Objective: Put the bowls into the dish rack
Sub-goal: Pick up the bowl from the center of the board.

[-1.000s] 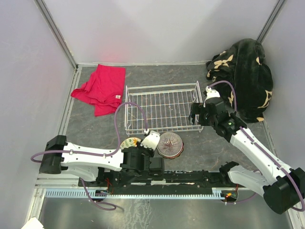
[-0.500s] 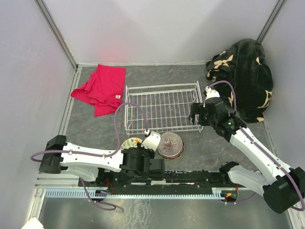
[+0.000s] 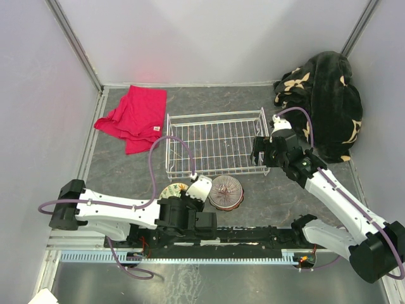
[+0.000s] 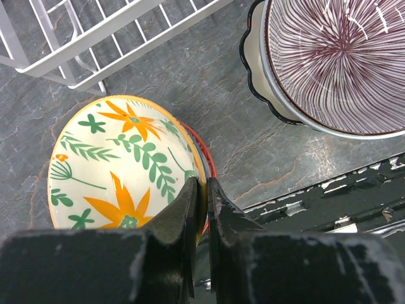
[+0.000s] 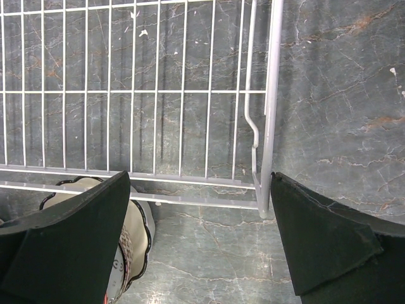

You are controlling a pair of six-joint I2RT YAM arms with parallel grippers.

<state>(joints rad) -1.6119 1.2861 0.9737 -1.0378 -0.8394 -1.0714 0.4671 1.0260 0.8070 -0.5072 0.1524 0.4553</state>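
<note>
The dish rack (image 3: 215, 114) sits in the middle of the grey table (image 3: 126, 171), and both bowls lie outside it, just in front of its near rail. The floral bowl (image 4: 120, 168), cream with orange flowers, green leaves and a yellow rim, is beside the rack's near left corner (image 4: 95, 38). The left gripper (image 4: 203, 190) is on this bowl. Its two dark fingers (image 4: 183, 212) are closed to a thin slit, with the bowl's near right rim pinched between them. A red edge shows under that rim, but it is unclear whether this belongs to a second bowl. The bowl looks tilted in the left wrist view. To its right, apart from it, is the striped bowl (image 4: 342, 57), with purple lines fanning out from its centre. It sits in or on a cream dish with a black scalloped rim. From above, the two bowls (image 3: 172, 189) (image 3: 226, 190) lie side by side in front of the rack. The right gripper (image 5: 200, 176) hangs over the rack's near right corner. Its fingers are spread wide and hold nothing, and the corner post and side rail (image 5: 272, 95) fall between them. Part of the scalloped dish (image 5: 136, 234) shows by its left finger. A red cloth (image 3: 133, 117) lies to the rack's far left. A dark blanket with a pale pattern (image 3: 326, 104) is heaped in the far right corner.
</note>
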